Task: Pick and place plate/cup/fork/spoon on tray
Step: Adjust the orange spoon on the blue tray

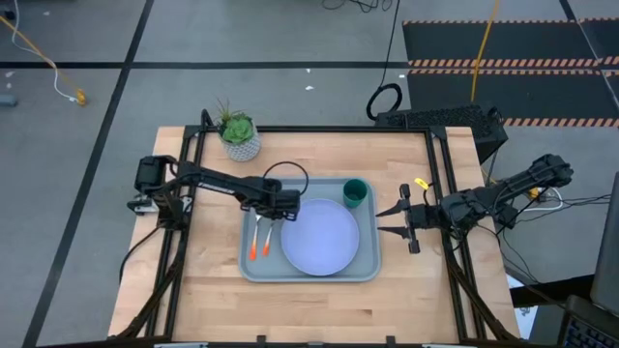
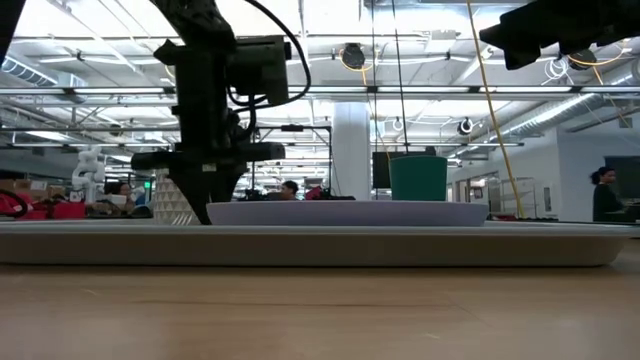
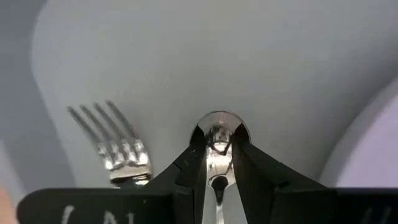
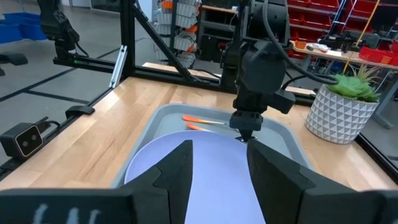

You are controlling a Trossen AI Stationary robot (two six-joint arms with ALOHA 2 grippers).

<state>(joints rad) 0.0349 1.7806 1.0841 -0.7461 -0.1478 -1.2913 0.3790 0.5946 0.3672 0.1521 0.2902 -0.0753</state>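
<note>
Left gripper (image 3: 217,163) jaws part open just over the spoon (image 3: 218,144) on the tray (image 1: 367,259), fork (image 3: 117,144) beside it, right gripper (image 1: 395,220) jaws spread above the table (image 1: 203,290)

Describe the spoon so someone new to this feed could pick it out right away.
Start at the grey-blue tray in the middle of the table and go to the strip left of the lavender plate. Two orange-handled utensils lie there side by side, under the left claw. The spoon is the one nearer the plate, ending in a rounded silver bowl under that claw, whereas the fork has tines.
</note>
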